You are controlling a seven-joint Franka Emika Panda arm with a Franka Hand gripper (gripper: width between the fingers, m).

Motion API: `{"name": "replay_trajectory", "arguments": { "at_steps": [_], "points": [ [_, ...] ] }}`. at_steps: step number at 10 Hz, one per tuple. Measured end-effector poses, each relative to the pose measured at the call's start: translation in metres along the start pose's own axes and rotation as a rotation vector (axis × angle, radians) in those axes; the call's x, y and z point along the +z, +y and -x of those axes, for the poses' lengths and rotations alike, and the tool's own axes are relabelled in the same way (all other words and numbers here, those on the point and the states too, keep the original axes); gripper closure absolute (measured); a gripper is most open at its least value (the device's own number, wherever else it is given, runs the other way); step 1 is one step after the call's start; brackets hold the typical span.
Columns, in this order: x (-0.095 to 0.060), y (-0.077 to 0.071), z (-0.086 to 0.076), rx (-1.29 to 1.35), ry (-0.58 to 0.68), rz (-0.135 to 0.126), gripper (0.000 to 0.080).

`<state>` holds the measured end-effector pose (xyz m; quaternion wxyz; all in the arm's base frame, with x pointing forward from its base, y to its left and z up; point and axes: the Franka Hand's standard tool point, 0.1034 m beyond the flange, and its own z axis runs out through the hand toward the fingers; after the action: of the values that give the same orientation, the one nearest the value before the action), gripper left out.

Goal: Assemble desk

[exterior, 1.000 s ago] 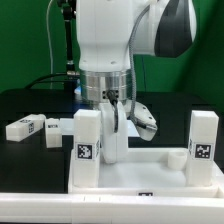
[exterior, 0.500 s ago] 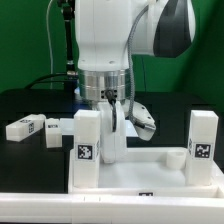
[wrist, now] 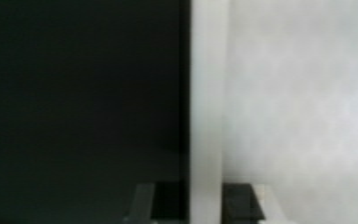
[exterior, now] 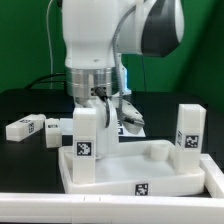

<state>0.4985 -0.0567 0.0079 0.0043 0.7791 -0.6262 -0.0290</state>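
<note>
The tabletop lies on the table across the lower frame. One leg stands upright at its left corner and a second leg at its right. Two loose legs lie at middle left. In the wrist view the fingers sit narrow on either side of a white wall, apparently pinching the tabletop's far rim. The step looks like repositioning the tabletop for a third leg. The next move calls for keeping hold of the rim and turning the tabletop.
</note>
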Motion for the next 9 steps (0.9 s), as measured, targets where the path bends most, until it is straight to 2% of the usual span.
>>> {"name": "replay_trajectory", "arguments": {
  "at_steps": [1,7,9],
  "points": [
    [0.0,0.002,-0.005,-0.032,0.009,-0.004,0.0726],
    [0.0,0.001,-0.007,-0.434,0.014,-0.002,0.0727],
    [-0.001,-0.005,-0.017,-0.66,0.028,-0.001,0.073]
  ]
}}
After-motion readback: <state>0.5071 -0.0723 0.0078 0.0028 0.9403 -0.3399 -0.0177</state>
